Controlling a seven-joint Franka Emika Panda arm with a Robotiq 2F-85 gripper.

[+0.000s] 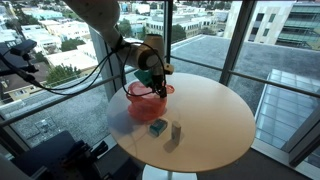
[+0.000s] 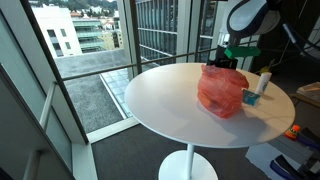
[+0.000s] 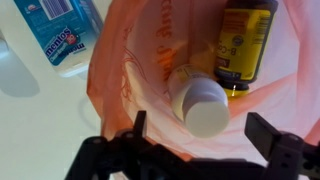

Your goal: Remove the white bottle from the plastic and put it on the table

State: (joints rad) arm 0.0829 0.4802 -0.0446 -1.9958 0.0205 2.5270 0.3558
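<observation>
In the wrist view the white bottle (image 3: pixel 200 100) lies inside the translucent red-orange plastic (image 3: pixel 130 70), its white end toward the camera. My gripper (image 3: pixel 200 125) is open, one finger on each side of the bottle, and is not closed on it. In both exterior views the gripper (image 1: pixel 150 72) (image 2: pixel 232 62) hangs right over the opening of the plastic (image 1: pixel 148 102) (image 2: pixel 222 90), which stands on the round beige table (image 1: pixel 215 110) (image 2: pixel 160 100). The bottle is hidden in both exterior views.
A dark amber bottle with a yellow label (image 3: pixel 245 45) lies in the plastic beside the white bottle. A blue and white package (image 3: pixel 62 30) lies just outside it. Another small white upright bottle stands nearby.
</observation>
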